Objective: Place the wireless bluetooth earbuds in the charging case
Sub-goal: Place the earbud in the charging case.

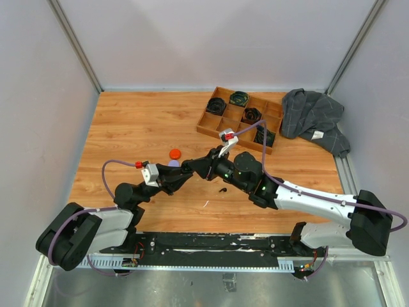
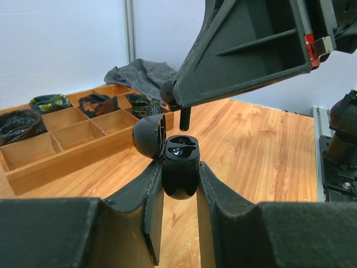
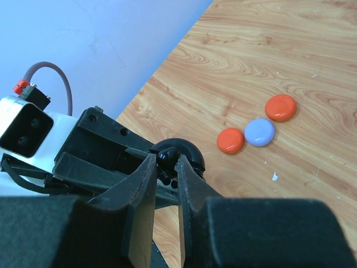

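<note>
Open black round plastic charging case [image 2: 179, 151] is clamped in the left hand [image 2: 179, 174], centre frame. Small black stemmed plastic earbud [image 2: 184, 118] is pinched in the right hand [image 3: 165, 165] just above it. Stem should be squared to the empty socket and lowered slowly.

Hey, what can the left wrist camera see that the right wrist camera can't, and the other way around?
Only the left wrist view: the wooden tray with coiled cables, the grey cloth, and the open interior of the charging case, which sits between the fingers of the left end effector.
Only the right wrist view: a lilac round case between two orange round cases on the table, plus the left arm's white camera.
Both: the black charging case clamped by the left end effector, with the right end effector holding a black earbud just above it.
</note>
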You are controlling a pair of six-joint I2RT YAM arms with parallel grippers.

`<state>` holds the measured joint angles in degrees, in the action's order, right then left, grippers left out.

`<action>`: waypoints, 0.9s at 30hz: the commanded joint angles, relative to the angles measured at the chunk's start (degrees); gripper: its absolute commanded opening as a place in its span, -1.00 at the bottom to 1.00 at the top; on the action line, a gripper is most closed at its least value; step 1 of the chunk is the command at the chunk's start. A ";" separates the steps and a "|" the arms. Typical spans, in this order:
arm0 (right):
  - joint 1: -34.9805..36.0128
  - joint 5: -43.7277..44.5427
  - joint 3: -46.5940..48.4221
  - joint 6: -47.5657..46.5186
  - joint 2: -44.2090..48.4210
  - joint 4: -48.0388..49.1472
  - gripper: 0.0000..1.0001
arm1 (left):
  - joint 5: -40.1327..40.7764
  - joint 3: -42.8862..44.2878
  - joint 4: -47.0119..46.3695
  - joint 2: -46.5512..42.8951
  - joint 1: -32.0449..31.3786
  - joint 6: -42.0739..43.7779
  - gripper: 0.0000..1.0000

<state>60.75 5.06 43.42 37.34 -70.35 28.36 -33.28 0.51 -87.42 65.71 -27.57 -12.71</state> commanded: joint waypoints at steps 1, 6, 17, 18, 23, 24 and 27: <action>0.86 0.76 -0.65 1.13 -0.95 3.04 -0.78 | 0.00 -5.35 -12.53 -1.04 -0.29 0.50 -0.85; 0.86 -1.41 -0.14 2.24 -2.37 3.65 -0.78 | 0.86 -5.48 -12.24 -1.20 -0.30 0.58 -0.84; 1.04 -2.34 -0.85 4.45 -3.15 5.03 -0.77 | 3.33 -5.59 -8.79 -3.57 -0.31 1.43 -0.84; 1.04 -2.46 -0.95 4.75 -3.30 5.42 -0.77 | 3.43 -5.61 -8.55 -3.78 -0.29 1.53 -0.84; 1.19 -2.09 -0.90 5.63 -3.76 5.36 -0.72 | 3.58 -5.52 -7.93 -4.28 -0.30 1.72 -0.84; 1.21 -1.81 -1.00 5.71 -3.76 5.08 -0.69 | 3.49 -5.52 -7.93 -4.32 -0.29 1.70 -0.84; 1.21 -0.85 -1.41 5.65 -3.39 4.99 -0.54 | 3.48 -5.52 -7.88 -4.36 -0.29 1.64 -0.84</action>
<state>60.86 2.83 43.40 42.28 -73.47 32.75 -30.48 0.47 -87.39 62.24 -27.57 -12.01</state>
